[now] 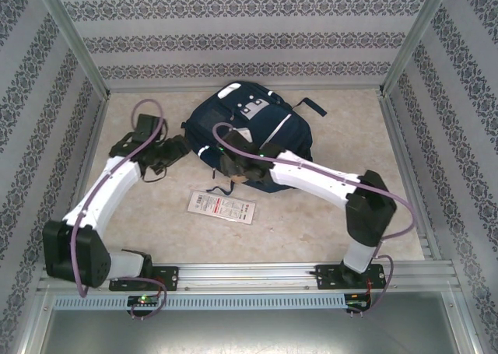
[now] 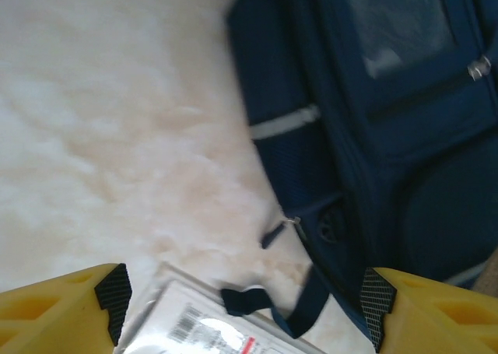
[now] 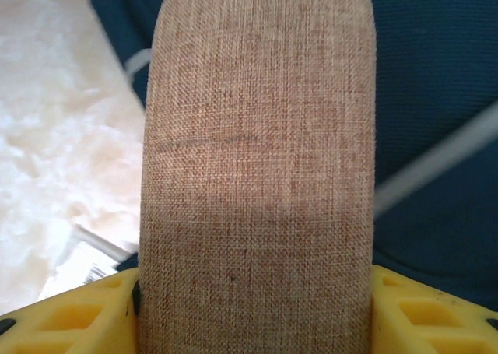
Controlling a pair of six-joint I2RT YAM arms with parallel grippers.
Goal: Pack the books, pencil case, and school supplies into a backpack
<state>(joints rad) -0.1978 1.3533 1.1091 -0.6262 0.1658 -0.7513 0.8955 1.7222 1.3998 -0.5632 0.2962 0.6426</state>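
A tan fabric pencil case (image 3: 257, 152) is clamped in the right gripper (image 3: 257, 292) and held above the navy backpack (image 1: 264, 128), apparently for packing. The left gripper (image 2: 245, 299) is spread wide, empty, beside the backpack; a white packet (image 1: 222, 206) is seen on the table (image 1: 327, 222) nearby.

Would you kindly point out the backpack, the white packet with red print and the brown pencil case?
backpack (image 1: 271, 130): top external view, navy front panel.
white packet (image 1: 222, 207): top external view, middle of its printed face.
pencil case (image 3: 257, 175): right wrist view, middle of its woven brown face.
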